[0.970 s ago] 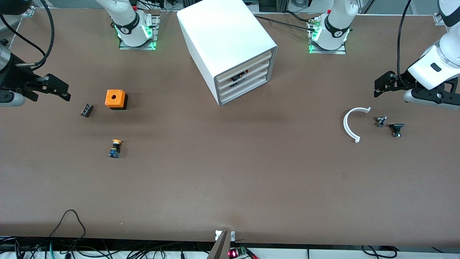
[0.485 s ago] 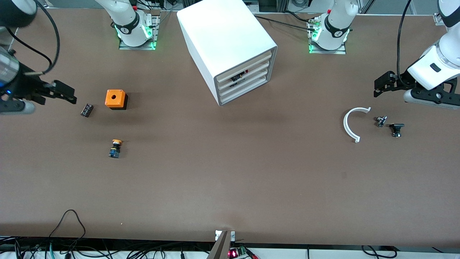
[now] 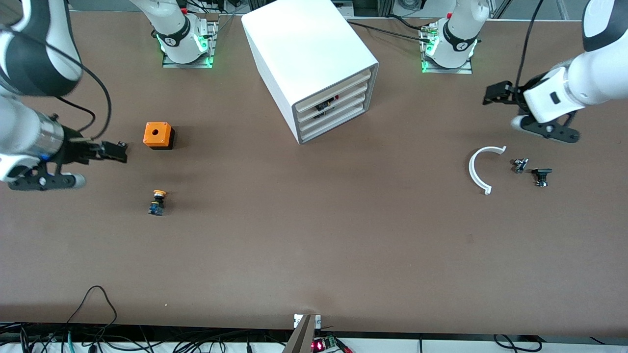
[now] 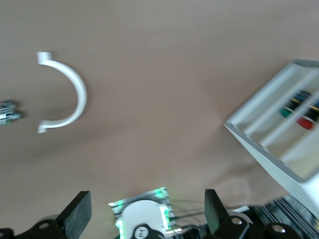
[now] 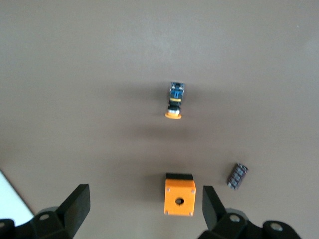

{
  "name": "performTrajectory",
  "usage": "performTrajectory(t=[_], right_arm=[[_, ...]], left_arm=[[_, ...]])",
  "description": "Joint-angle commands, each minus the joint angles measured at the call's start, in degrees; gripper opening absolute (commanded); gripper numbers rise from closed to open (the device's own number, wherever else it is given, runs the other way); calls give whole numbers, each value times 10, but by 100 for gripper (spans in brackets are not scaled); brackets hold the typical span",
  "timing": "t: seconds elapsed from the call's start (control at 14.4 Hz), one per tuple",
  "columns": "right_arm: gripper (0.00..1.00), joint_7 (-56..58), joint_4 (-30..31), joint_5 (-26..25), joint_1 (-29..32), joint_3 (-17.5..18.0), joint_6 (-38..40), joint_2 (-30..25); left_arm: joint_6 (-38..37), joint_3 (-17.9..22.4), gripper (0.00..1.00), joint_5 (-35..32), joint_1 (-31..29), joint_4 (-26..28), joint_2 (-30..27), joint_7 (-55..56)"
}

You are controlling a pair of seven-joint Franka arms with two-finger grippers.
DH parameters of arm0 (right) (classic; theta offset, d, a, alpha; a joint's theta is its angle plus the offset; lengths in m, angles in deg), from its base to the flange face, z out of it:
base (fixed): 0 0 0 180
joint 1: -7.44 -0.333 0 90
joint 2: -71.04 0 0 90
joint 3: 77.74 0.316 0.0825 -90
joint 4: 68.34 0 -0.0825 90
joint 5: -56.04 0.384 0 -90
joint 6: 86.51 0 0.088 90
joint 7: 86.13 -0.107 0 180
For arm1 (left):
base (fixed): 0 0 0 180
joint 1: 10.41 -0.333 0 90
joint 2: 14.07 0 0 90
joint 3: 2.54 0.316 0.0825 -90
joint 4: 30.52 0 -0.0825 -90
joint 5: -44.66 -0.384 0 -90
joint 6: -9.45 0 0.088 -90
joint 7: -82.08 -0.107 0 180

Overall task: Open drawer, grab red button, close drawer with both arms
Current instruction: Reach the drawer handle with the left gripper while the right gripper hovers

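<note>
The white cabinet (image 3: 314, 59) stands mid-table near the bases, all four drawer fronts pushed in. The drawer (image 3: 354, 91) is second from the top. A small red cap, the button (image 3: 336, 98), shows through the gap there; it also shows in the left wrist view (image 4: 305, 123) inside the cabinet (image 4: 269, 144). My left gripper (image 3: 493, 93) (image 4: 144, 219) is open and empty over bare table toward the left arm's end. My right gripper (image 3: 115, 151) (image 5: 143, 206) is open and empty, beside the orange box (image 3: 158, 135) (image 5: 180, 194).
An orange-yellow capped button (image 3: 157, 202) (image 5: 175, 101) lies nearer the camera than the orange box. A small black part (image 5: 237, 176) lies by the box. A white curved piece (image 3: 478, 169) (image 4: 70, 94) and two small dark parts (image 3: 520, 165) (image 3: 541, 175) lie toward the left arm's end.
My right gripper has swung in toward the orange box, now over the small black part. My left gripper has moved toward the cabinet and away from the curved piece. The drawers have not moved.
</note>
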Motion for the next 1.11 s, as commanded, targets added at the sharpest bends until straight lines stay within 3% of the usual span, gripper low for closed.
performTrajectory(t=[0.0,0.28,0.62,0.83,1.04], right_arm=[[100,10,47,8,5,4,-62,0],[100,-17,60,11,3,5,-100,33],[100,-96,88,11,-13,7,-167,70],[100,-178,87,11,-42,7,-176,94],[100,-265,84,10,-75,7,-176,106]], left_arm=[[-21,1,100,60,-2,1,18,-65],[11,1,100,162,-8,20,63,-159],[170,-13,100,327,4,152,75,-272],[196,-43,100,369,4,179,96,-292],[217,-60,100,456,4,238,119,-379]])
